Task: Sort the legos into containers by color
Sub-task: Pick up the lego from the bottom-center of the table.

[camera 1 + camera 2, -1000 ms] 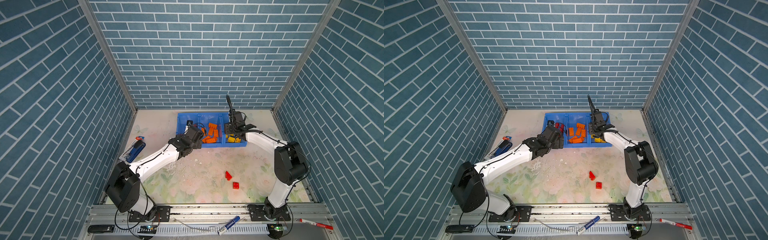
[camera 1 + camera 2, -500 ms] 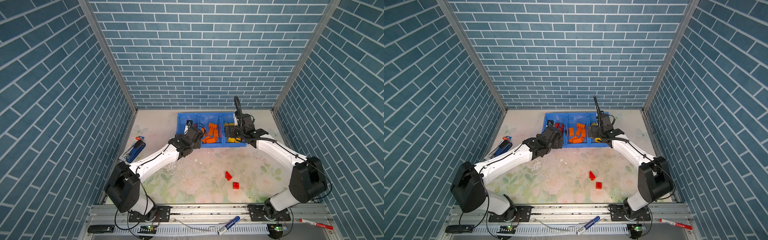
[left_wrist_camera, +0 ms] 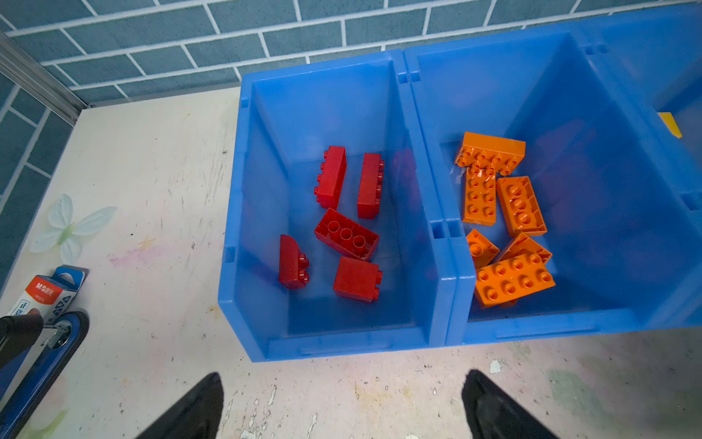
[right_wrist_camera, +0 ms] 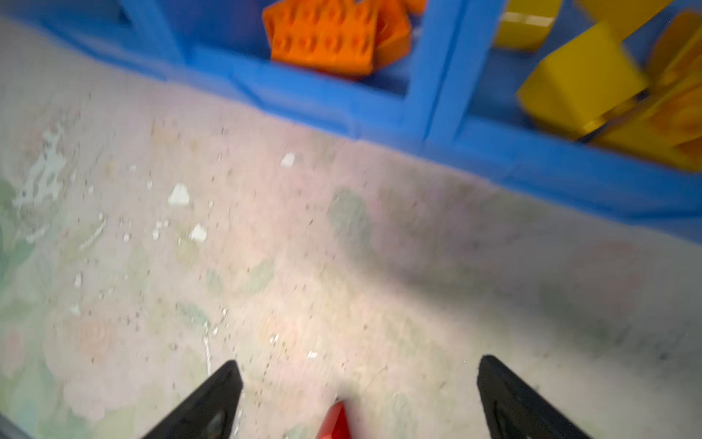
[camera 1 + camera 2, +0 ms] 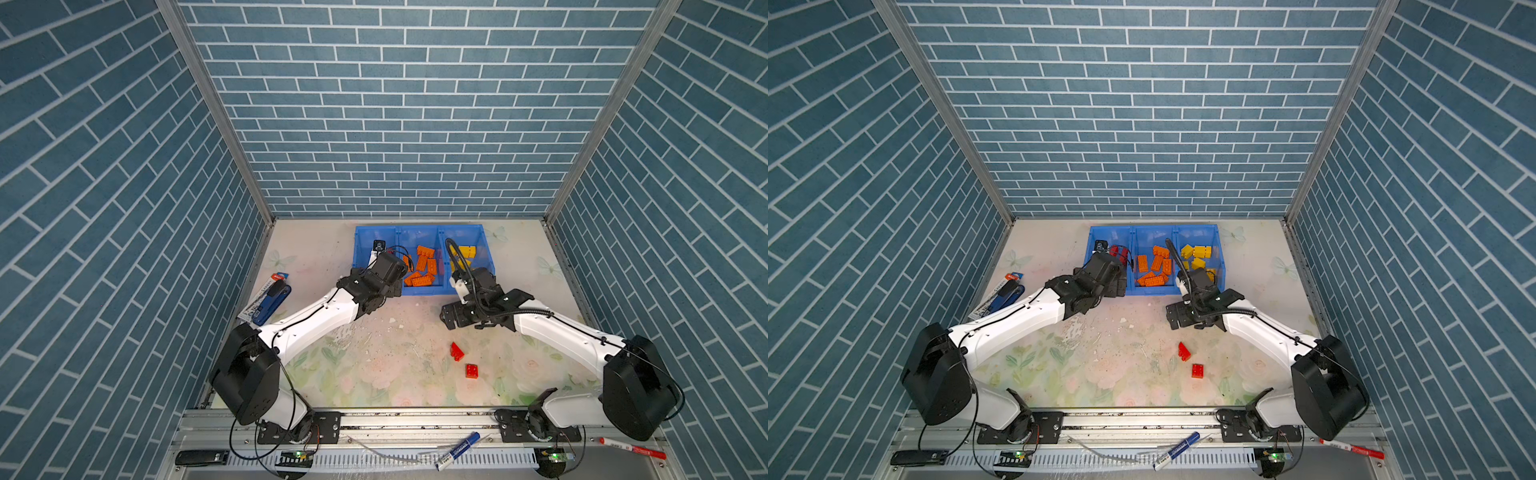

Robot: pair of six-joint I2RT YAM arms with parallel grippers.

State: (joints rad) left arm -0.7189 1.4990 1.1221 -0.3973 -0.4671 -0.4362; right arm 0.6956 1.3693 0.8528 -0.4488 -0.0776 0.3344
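The blue containers (image 5: 417, 232) stand at the back of the table, three bins side by side. Several red legos (image 3: 345, 235) lie in the left bin, orange legos (image 3: 513, 279) in the middle one, yellow legos (image 5: 1200, 251) in the right one. Two red legos (image 5: 456, 351) (image 5: 471, 370) lie loose on the table. My left gripper (image 3: 343, 384) is open and empty, just in front of the red bin. My right gripper (image 4: 361, 366) is open over bare table in front of the containers (image 4: 418, 76). A red lego (image 4: 336, 422) shows between its fingers, untouched.
A dark blue stapler (image 5: 270, 297) with its card packaging lies at the table's left edge. A blue marker (image 5: 457, 451), a red marker (image 5: 631, 448) and a black remote (image 5: 201, 457) rest on the front rail. Brick-patterned walls enclose three sides.
My right arm has drawn back from over the yellow bin to the table in front of the containers, nearer the loose red legos, and its jaws have opened. The left arm has not moved.
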